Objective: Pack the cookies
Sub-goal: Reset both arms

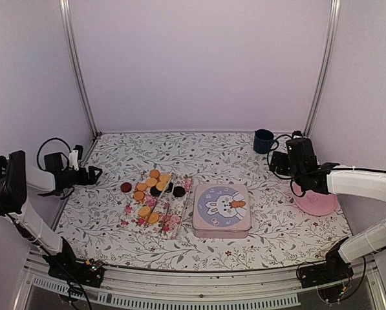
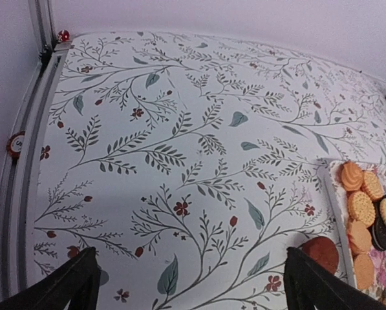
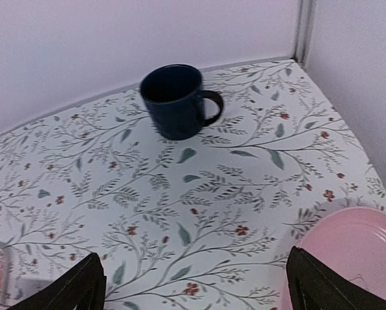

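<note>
- Floral-printed bench [image 1: 277,239] carries everything; nearest the arms sits a square tin [image 1: 222,210] with a bunny lid on, closed.
- Just left of it, cookies [image 1: 150,187] lie on a flowered tray [image 1: 155,205]; one brown cookie [image 1: 126,187] rests on the bench beside the tray.
- Left gripper [image 1: 96,172] hangs wide and empty, left of the tray; right gripper [image 1: 275,161], also wide and empty, hovers above a pink plate [image 1: 317,204].
- Farther back stands a dark mug [image 1: 264,140].
- Lid on, cookies out: I judge packing calls for the lid off.
</note>
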Robot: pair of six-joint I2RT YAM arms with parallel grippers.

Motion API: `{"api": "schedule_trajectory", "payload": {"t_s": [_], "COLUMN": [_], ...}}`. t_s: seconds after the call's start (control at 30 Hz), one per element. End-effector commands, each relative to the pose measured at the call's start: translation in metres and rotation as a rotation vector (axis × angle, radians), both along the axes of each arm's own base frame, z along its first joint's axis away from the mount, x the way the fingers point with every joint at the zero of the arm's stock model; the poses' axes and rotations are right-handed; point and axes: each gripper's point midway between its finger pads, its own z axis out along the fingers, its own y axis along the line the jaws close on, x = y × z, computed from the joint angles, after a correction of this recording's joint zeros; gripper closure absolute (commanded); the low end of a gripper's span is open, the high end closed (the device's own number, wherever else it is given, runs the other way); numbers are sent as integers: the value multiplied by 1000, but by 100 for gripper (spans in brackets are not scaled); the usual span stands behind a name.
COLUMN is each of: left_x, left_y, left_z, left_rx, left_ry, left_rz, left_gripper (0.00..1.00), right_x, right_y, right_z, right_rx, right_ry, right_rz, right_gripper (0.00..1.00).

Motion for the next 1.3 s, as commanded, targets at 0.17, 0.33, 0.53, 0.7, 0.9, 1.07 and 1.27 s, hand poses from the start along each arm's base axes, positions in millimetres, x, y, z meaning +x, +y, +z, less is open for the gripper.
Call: {"api": "schedule_trajectory", "payload": {"t_s": [0.17, 0.33, 0.53, 0.7, 0.9, 1.07, 1.27], "left_x": [-10, -25, -60, -38, -27, -30, -43], "left_y": [-14, -39, -73, -57, -52, -54, -68], "left_z": [82, 87, 87, 81, 78, 79, 83], "left_rx": [-9, 95, 220, 225, 210, 209, 214], "left_ry": [-486, -595, -730, -656, -620, -629, -684], "left_rz": [57, 43, -3, 100, 114, 98, 15], "left_gripper": [1, 1, 1, 1, 1, 1, 1], "right_x": [-2, 4, 11, 2, -23, -16, -7], "right_y": [-83, -93, -104, -121, -148, -147, -133], "right_z": [-1, 12, 29, 13, 7, -3, -10], "right_rx": [-158, -148, -197, -295, -246, -171, -210], "right_ry": [-192, -289, -390, -385, -509, -527, -521], "right_rz": [-292, -283, -229, -192, -198, -112, -10], "right_gripper": [1, 1, 1, 1, 1, 1, 1]}}
